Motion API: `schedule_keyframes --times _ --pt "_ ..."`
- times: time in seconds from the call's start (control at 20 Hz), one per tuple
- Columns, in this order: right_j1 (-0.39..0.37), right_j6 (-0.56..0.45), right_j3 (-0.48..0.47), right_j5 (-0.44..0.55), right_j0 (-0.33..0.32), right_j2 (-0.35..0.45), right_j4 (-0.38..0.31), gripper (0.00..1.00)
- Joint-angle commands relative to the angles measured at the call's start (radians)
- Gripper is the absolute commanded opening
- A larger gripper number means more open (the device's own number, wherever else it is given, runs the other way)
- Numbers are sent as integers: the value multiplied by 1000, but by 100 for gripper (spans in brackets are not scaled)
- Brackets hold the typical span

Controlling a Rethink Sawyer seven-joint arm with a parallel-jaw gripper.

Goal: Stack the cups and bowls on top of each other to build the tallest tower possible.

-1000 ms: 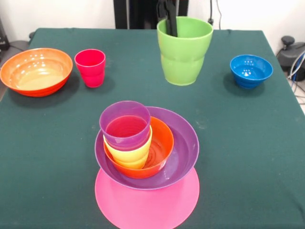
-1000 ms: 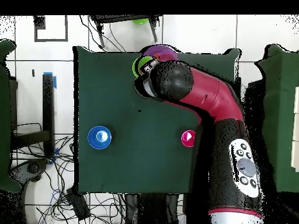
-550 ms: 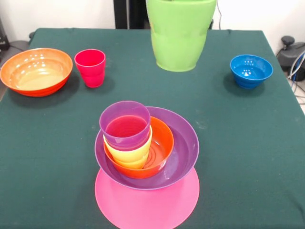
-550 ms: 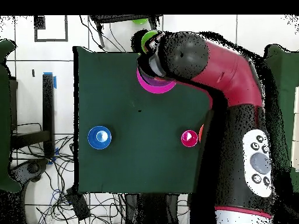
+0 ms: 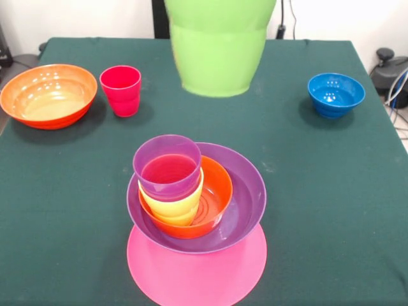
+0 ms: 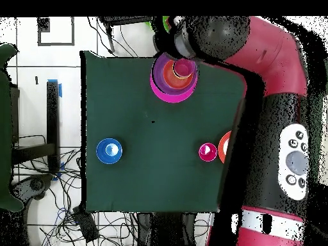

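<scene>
The light green cup [image 5: 220,48] hangs upright in the air above the table's near edge, its rim cut off by the picture's top. In the overhead view my gripper [image 6: 168,30] sits under the wrist beside the tower, a sliver of the green cup [image 6: 165,22] showing; its hold on the cup is hidden. The tower [image 5: 191,204] stands on the upturned pink bowl [image 5: 196,274]. On that rest the purple bowl [image 5: 247,197], the small orange bowl [image 5: 220,188], the yellow cup [image 5: 173,208] and the purple cup [image 5: 167,167].
A large orange bowl [image 5: 48,94] and a red cup [image 5: 121,89] stand at the far left in the front view. A small blue bowl [image 5: 336,94] sits at the far right. Seen from overhead, the arm [image 6: 256,77] covers the table's right edge.
The green cup has risen higher in the air and come nearer and leftward in the front view. In the overhead view the arm has swung off the tower, uncovering it.
</scene>
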Motion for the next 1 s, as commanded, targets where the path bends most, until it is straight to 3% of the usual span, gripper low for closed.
schedule_keyframes --times 0.05,0.3,0.65,1.0 --pt "153 -1 -157 130 12 41 -56 0" --pt "200 -30 -207 123 8 28 -71 0" --pt "222 -59 -202 115 6 -2 -89 0" --pt "186 -114 -107 111 -10 -9 -86 0"
